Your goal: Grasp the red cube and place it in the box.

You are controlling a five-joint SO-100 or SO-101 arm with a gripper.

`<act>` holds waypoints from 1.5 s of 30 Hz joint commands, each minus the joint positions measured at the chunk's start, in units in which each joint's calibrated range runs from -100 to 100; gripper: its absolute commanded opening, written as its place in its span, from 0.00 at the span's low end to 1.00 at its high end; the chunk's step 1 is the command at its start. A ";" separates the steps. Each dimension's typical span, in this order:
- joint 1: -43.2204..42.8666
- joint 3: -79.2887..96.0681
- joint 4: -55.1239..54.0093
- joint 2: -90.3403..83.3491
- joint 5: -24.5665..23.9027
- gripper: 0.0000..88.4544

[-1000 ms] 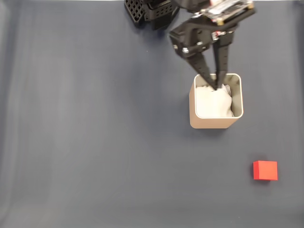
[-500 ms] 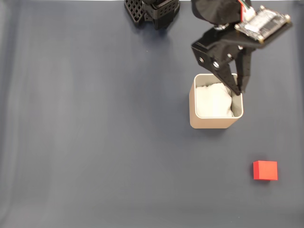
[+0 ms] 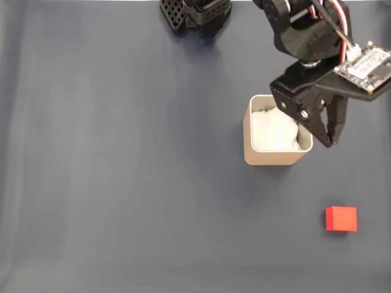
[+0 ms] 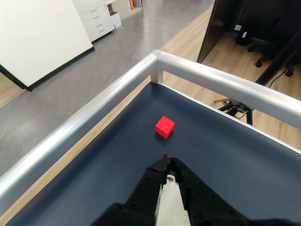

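Red and matte, the red cube (image 3: 341,219) sits alone on the dark mat, at five o'clock from the box (image 3: 276,157). Our gripper (image 3: 330,142) hangs by the box's right rim, jaws nearly together, empty. We judge the cube light and rigid; pinch two opposite flat faces.

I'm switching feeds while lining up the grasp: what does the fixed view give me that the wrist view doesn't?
Fixed view: the box with its white padding, sitting just left of the gripper, and the arm's base at the top edge. Wrist view: the table's metal rail and the room floor beyond. Both: the red cube on the dark mat and the shut gripper pointing toward it.
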 commanded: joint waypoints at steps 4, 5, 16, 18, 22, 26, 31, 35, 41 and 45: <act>0.71 -7.28 0.15 3.94 -0.54 0.01; 0.71 -7.83 0.15 4.63 -0.54 0.01; 0.78 -13.75 0.15 11.73 -0.63 0.10; 0.99 -14.48 0.15 12.77 -0.54 0.14; 1.56 -15.58 0.15 14.07 -1.32 0.24; 2.13 -16.31 -0.01 15.19 -1.07 0.32; 2.41 -18.59 0.07 17.53 -0.88 0.37; 2.41 -20.68 0.15 19.95 -0.68 0.40; 2.48 -24.51 0.40 24.02 -1.12 0.43; 2.48 -27.34 0.40 26.61 -1.32 0.44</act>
